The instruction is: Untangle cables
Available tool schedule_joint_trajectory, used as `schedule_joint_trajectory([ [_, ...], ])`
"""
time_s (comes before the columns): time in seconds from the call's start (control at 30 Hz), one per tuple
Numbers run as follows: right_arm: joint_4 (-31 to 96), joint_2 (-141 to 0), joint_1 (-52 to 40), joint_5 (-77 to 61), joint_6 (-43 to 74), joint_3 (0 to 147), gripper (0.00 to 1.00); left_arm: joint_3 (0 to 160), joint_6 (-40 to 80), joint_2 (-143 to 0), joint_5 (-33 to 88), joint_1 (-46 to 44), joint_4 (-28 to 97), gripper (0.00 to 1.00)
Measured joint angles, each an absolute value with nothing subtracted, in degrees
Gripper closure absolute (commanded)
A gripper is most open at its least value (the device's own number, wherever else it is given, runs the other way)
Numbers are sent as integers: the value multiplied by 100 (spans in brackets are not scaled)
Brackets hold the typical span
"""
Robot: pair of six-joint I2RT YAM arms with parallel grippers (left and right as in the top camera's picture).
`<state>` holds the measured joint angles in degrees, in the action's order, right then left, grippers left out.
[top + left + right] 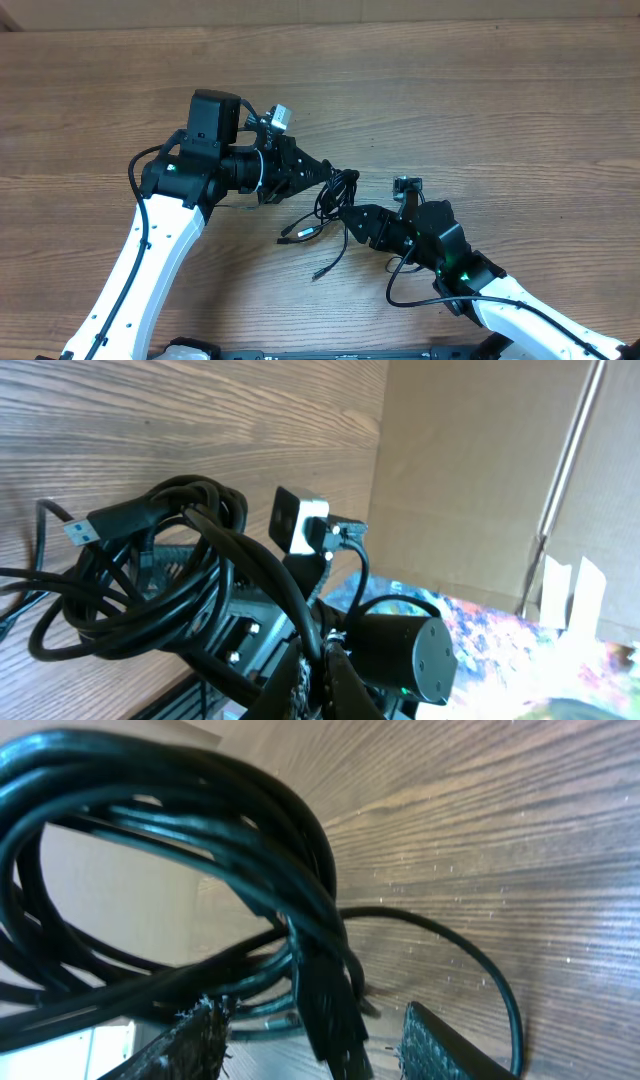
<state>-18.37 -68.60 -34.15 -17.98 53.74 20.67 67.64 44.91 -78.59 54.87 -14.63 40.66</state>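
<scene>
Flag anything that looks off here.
Only the cables stand out. They are bunched in a tangled clump between the left gripper, shut on them, and the open right gripper, and they trail loose onto the table. Nothing looks spilled or broken.

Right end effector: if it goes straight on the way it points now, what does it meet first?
The black cable bundle. In the right wrist view it sits just ahead of the right end effector, with one plug between the open fingers. Depth is unclear, so they may be touching.
</scene>
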Motion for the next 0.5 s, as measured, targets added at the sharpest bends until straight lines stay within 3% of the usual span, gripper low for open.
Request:
schedule_joint_trajectory([
  [0.3, -1837, -6864, -3417, -1772, 5245, 2067, 79, 6764, 4488, -7859, 5579, -1463, 4066, 96],
  [0.5, -1837, -6864, -3417, -2121, 5247, 2067, 90, 6764, 4027, -7859, 5590, -1463, 4069, 96],
])
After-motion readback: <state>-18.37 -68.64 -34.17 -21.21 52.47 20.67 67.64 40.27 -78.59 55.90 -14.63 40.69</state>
